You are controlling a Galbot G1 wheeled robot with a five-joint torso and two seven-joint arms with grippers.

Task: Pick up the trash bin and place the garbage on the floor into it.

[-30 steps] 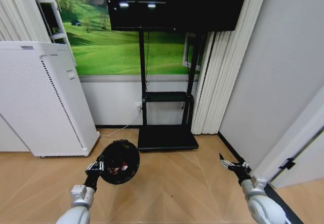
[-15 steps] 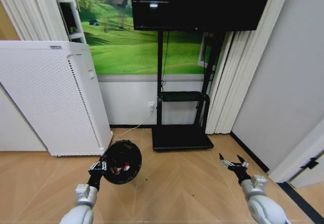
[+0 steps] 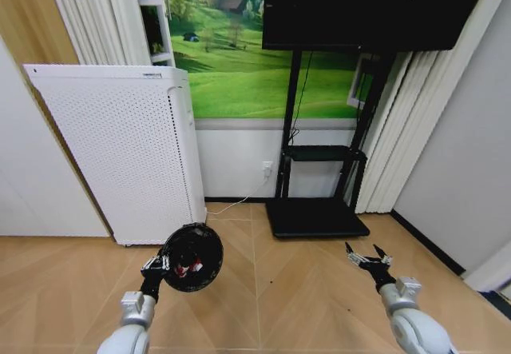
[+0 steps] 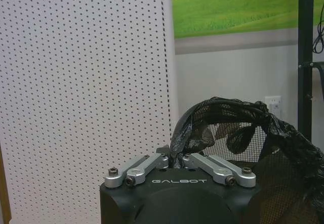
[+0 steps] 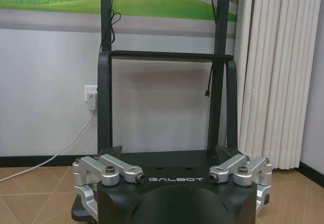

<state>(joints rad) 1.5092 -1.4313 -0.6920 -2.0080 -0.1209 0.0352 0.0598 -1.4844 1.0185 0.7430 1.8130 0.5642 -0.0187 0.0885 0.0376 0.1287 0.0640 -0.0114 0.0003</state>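
Left gripper (image 3: 156,268) clamped on trash bin (image 3: 192,256) rim at lower left for carrying; right gripper (image 3: 367,260) spread apart, empty, lower right.

My left gripper (image 3: 156,268) sits low on my left side, its fingers (image 4: 152,162) clamped together on the near rim of the trash bin (image 3: 190,256). The bin hangs above the floor (image 3: 279,290), mouth tipped toward me, with garbage (image 3: 185,268) inside. Behind it and to the left, the perforated appliance (image 3: 120,146) stands on the floor against the wall. To the right of that, the screen stand (image 3: 317,214) rests on the floor by the wall. My right gripper (image 3: 367,258) hovers low on the right, in front of the stand, fingers (image 5: 109,153) spread, nothing between them.
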